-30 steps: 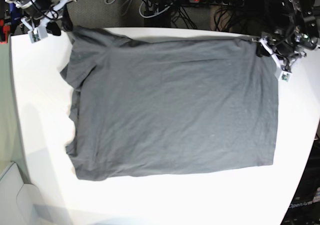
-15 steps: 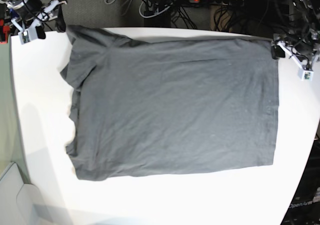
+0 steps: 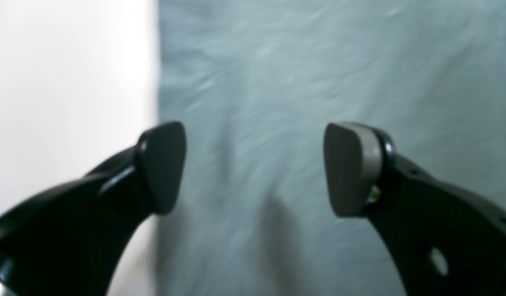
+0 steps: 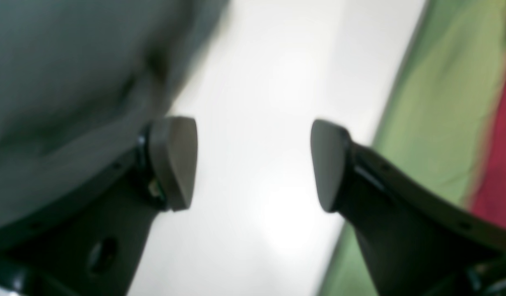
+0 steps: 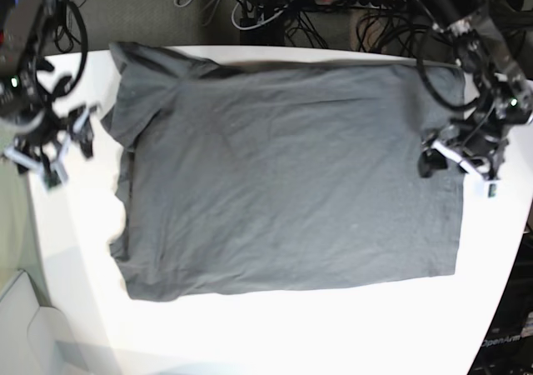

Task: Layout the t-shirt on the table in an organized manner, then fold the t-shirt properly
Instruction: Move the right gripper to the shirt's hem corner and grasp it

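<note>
Here we see the left gripper (image 3: 255, 168) with its jaws spread wide and nothing between them; one dark fingertip (image 3: 162, 166) hangs near the cloth's straight edge, the other over the cloth itself. In the base view this gripper (image 5: 456, 160) sits at the right side of the scene, above the right edge of the t-shirt (image 5: 287, 179), about halfway between far and near.

The right gripper (image 4: 253, 164) is likewise spread wide and empty. Through its gap we see bare white table (image 4: 257, 123), with grey cloth to one side and a green and red blur beyond the table's edge on the other. In the base view it (image 5: 52, 148) hangs over the table (image 5: 275, 333) at the left, just beside the shirt's left edge and not touching it.

The t-shirt lies spread flat across the middle of the table, a broad dark grey rectangle. Its right and near edges run fairly straight; its left edge is wavy, with folded cloth bunched at the far left corner. Cables (image 5: 375, 12) lie on the floor past the far edge.
</note>
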`<state>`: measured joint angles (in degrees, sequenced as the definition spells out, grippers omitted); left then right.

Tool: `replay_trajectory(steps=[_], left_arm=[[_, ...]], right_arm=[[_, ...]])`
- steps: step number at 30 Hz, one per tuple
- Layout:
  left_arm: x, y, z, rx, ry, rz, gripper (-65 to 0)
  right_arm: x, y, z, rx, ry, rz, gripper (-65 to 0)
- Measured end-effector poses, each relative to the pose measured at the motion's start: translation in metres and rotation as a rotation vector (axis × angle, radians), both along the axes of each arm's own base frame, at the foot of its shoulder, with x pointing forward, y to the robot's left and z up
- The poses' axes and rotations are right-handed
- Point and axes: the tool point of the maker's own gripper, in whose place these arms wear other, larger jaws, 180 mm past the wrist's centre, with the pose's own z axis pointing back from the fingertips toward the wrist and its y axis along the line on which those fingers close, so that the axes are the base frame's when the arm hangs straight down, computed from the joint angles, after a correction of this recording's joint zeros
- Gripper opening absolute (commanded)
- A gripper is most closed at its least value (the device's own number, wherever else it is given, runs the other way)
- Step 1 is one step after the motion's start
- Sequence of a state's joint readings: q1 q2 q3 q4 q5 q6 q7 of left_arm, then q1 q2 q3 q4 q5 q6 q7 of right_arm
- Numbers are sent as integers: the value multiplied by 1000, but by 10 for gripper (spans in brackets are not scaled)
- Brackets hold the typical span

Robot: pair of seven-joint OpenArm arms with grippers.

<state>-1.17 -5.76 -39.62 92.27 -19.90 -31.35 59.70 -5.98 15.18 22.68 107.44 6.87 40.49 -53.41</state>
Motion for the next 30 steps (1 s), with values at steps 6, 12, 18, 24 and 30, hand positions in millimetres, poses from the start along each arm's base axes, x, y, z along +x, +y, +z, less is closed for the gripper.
replay_trajectory(steps=[6,12,18,24,30], left_arm=[[15,-22,-46,-47,138,-51,-141],[22,-22,-63,-7,154,-37,-142],[19,-15,-73,87,190,-45,-142],[-5,2,-81,149,186,-64,-142],[-30,50,-78,212,236,-35,-142]], right_arm=[[80,-1,-20,19,81,-58,-214],[124,9,-51,131,180,-81,-214],[149,26,-49,207,143,-51,-214],[160,29,-37,214,108,-45,-214],[167,46,-33,243,92,-25,-214]])
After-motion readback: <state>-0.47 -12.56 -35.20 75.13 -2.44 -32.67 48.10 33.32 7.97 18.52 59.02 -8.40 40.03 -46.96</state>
